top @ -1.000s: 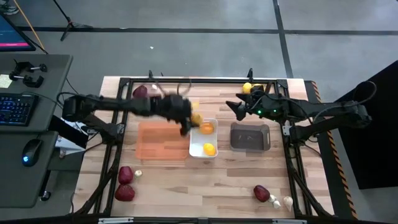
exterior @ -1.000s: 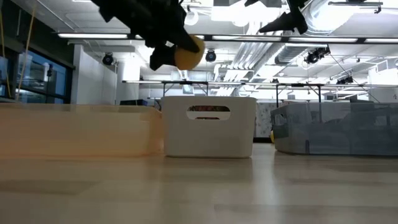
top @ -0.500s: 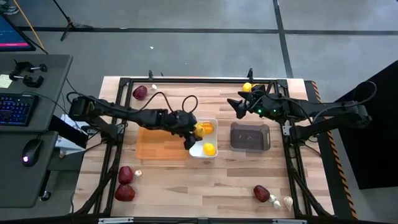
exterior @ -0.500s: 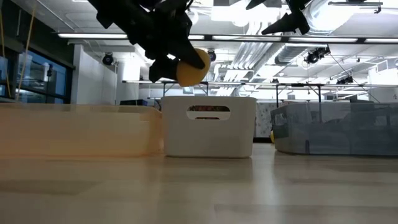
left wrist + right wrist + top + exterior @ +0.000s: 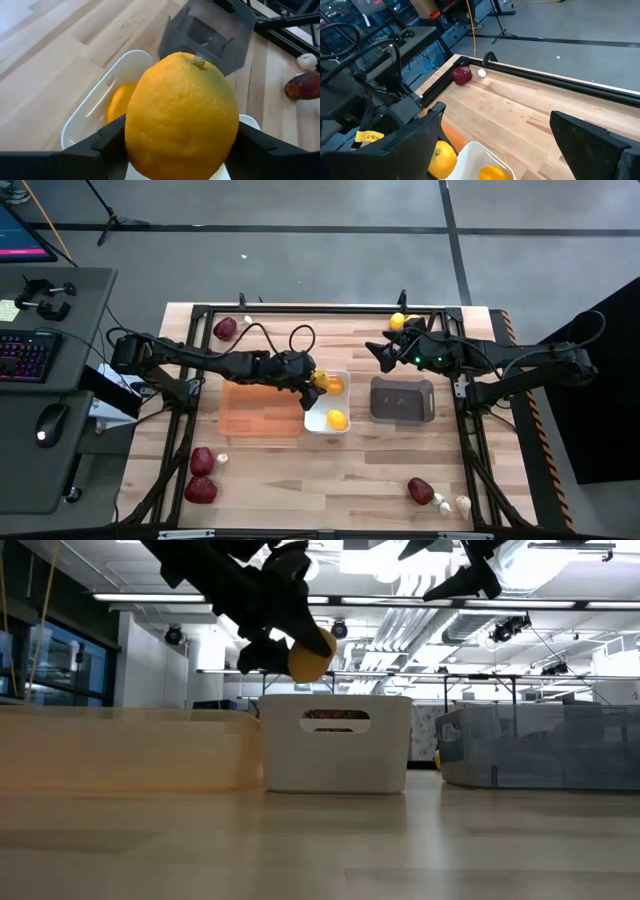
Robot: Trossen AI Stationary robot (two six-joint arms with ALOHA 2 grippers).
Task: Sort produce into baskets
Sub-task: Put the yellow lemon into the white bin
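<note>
A firm, rounded, probably slippery lemon, pinched across its middle by the left gripper above the white bin; right gripper wide open, empty.

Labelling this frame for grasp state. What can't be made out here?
- Left gripper in the left wrist view: the yellow-orange lemon fills the space between the dark fingers, hiding any contact.
- Small white bin in the low view: its wall hides the contents.
- Dark grey bin in the high view: too small to tell if anything is inside.
- Right gripper: fingertips are cut off in the right wrist view.
</note>
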